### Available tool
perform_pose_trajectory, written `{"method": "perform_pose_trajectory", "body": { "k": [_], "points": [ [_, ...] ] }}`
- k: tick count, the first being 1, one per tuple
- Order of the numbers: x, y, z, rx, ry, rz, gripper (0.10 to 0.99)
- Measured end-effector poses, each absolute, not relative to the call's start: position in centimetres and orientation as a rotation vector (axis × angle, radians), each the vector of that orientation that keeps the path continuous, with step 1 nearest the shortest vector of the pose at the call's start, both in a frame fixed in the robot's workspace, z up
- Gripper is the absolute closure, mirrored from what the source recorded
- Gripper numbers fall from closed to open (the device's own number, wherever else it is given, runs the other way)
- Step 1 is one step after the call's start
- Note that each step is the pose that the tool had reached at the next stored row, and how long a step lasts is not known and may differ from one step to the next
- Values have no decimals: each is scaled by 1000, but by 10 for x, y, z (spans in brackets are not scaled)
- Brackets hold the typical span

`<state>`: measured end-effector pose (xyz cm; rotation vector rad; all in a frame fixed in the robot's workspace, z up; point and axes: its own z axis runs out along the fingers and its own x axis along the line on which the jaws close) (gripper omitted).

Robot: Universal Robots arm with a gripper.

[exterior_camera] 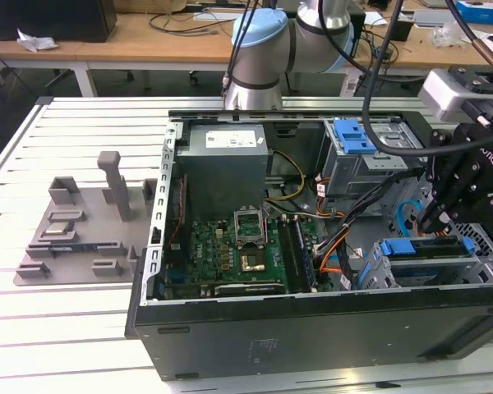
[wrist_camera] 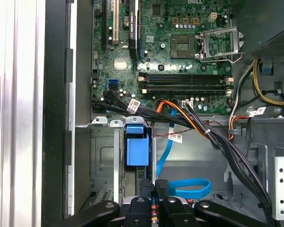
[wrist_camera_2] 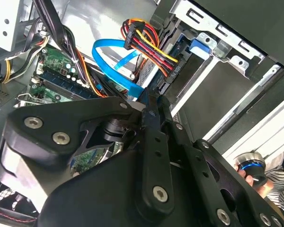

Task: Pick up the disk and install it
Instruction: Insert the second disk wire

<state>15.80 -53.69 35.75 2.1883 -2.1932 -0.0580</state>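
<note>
Disk (exterior_camera: 431,256) standing on its edge in a bay just to the exterior view's right of the motherboard (exterior_camera: 230,254), long axis pointing toward that board, directly beneath the gripper (exterior_camera: 434,220), fingers closed together, seemingly on nothing.

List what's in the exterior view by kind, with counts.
Computer case: 1
Motherboard: 1
Power-supply box: 1
Disk: 1
Gripper: 1
Grey fixture tray: 1
Total: 6
</note>
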Motion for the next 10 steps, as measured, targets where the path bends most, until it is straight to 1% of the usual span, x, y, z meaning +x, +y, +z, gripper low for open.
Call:
{"method": "perform_pose_trajectory", "body": {
  "k": [10],
  "points": [
    [158,-538,351,2188,-2193,-58,925]
  ]
}}
